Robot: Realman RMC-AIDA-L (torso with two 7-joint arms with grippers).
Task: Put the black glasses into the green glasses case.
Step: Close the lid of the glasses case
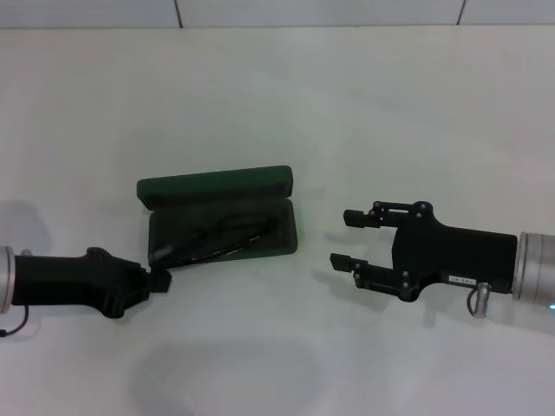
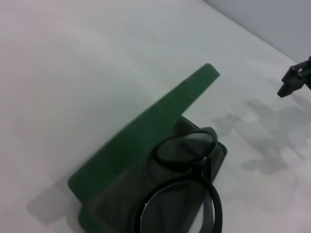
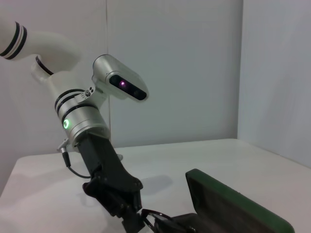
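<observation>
Holding the glasses [image 1: 221,238] by one end at the case's [image 1: 217,186] near-left corner, the left gripper [image 1: 160,279] appears pinched on the frame, though its fingertips are mostly hidden. The glasses lie slantwise in the open tray, lenses over the dark lining, the lid standing up behind. To finish well, I judge the left gripper should lower until the frame rests flat inside the tray walls, then release gently and back away low, so no temple arm catches the rim. The right gripper [image 1: 342,237] hovers well apart on the case's other side, its 2 fingers spread wide and empty.
</observation>
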